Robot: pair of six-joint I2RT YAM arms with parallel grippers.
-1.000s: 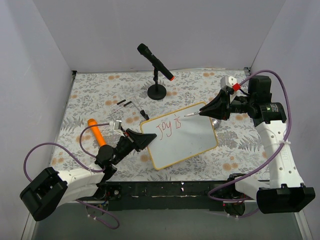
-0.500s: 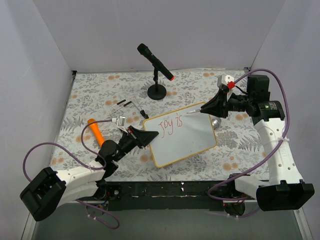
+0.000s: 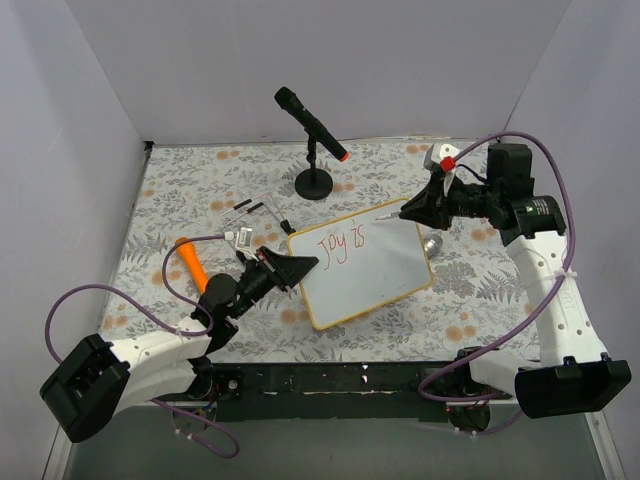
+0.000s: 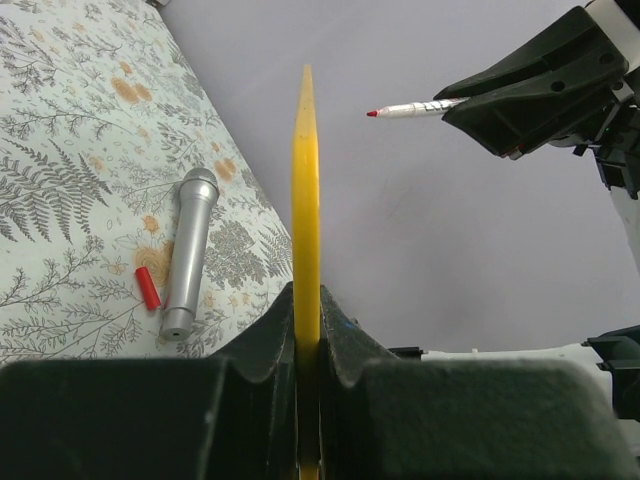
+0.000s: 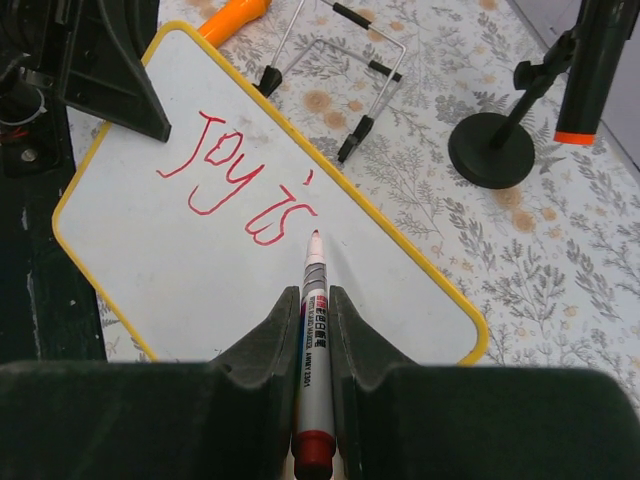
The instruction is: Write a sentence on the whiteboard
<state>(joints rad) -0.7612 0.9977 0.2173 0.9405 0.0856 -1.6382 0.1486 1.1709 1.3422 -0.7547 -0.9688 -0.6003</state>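
Note:
The whiteboard point(image 3: 365, 270), white with a yellow frame, lies slanted in the middle of the floral table. The sentence point(image 3: 338, 250) reads "Joy is" in red point(image 5: 240, 180). My left gripper point(image 3: 296, 268) is shut on the board's left edge, and the frame point(image 4: 305, 200) shows edge-on between the jaws of that gripper point(image 4: 307, 300). My right gripper point(image 3: 408, 212) is shut on a red marker point(image 5: 313, 330). Its tip points at the board just right of "is" and appears slightly off the surface. The right gripper point(image 5: 315, 300) is over the board's far right part.
A black microphone on a stand point(image 3: 312, 125) is behind the board. A wire easel point(image 3: 258, 210) and an orange-handled tool point(image 3: 192, 265) lie to the left. A silver microphone point(image 4: 190, 250) and a red cap point(image 4: 147, 287) lie by the board's right edge. White walls enclose the table.
The right gripper has moved slightly toward the back of the table with the marker. The left gripper and the board's left edge have shifted slightly toward the back of the table.

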